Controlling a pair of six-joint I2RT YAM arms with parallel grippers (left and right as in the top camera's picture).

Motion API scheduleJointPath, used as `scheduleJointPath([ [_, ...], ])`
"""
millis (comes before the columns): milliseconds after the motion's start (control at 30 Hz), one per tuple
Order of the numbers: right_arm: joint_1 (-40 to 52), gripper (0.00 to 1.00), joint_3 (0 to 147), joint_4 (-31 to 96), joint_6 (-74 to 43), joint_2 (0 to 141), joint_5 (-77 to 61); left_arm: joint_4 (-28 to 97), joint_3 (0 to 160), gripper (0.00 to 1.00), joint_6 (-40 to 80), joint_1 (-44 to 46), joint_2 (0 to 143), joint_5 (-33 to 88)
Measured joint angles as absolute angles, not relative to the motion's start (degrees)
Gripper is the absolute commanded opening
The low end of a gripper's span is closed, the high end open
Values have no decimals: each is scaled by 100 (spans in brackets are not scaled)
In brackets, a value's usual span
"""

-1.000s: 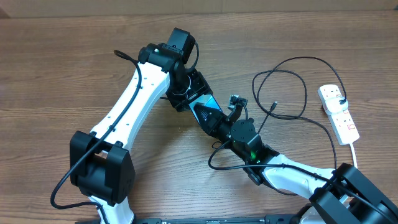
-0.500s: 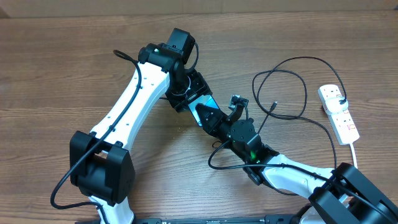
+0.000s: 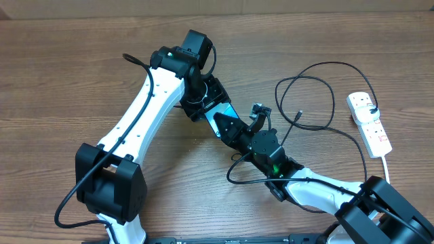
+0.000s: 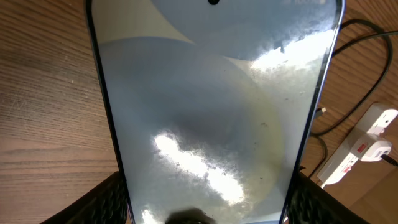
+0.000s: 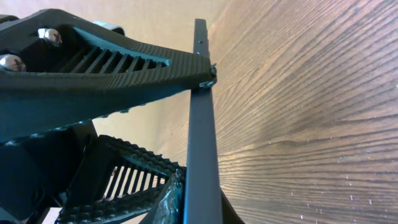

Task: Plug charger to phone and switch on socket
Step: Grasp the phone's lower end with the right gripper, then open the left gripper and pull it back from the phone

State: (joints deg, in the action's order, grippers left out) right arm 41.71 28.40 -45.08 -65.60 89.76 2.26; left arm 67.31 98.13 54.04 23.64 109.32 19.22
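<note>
The phone (image 3: pixel 222 116), with its light blue-teal screen, is held off the table between both grippers near the middle. My left gripper (image 3: pixel 207 102) is shut on its far end; in the left wrist view the screen (image 4: pixel 211 112) fills the frame between the jaws (image 4: pixel 205 214). My right gripper (image 3: pixel 232 133) is shut on the near end; the right wrist view shows the phone edge-on (image 5: pixel 202 124) between its fingers (image 5: pixel 199 208). The charger's black cable (image 3: pixel 313 87) loops on the right, its free tip (image 3: pixel 299 115) lying on the table. Its plug head (image 3: pixel 373 109) sits in the white socket strip (image 3: pixel 370 125).
The strip's thick white cord (image 3: pixel 388 166) runs toward the front right edge. The strip (image 4: pixel 367 146) and cable (image 4: pixel 364 37) also show at the right of the left wrist view. A black arm cable (image 3: pixel 247 177) loops beside the right arm.
</note>
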Motion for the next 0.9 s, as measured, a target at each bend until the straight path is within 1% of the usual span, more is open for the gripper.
scheduleJointPath([
  [267,4167,5,2840,-4539,-6667,8997,196,6751,9830,57,5404,2364,10932,1905],
  [333,4165,5,2840,-4541,-6694,8997,196,6748,9830,61,5404,2364,10932,1905],
  [500,4167,4,2840,-4536,-6707,8997,193,6751,9830,77,5402,2364,10932,1905],
  [633,4167,4,2840,-4547,-6615,8997,148,6772,9830,85,5395,2366,10932,1881],
  [767,4174,4,2840,-4626,-6576,8997,145,6772,9830,89,5356,2366,10932,1839],
  [900,4171,4,2840,-4626,-6573,8997,141,6724,9830,92,5271,2364,10932,1820],
])
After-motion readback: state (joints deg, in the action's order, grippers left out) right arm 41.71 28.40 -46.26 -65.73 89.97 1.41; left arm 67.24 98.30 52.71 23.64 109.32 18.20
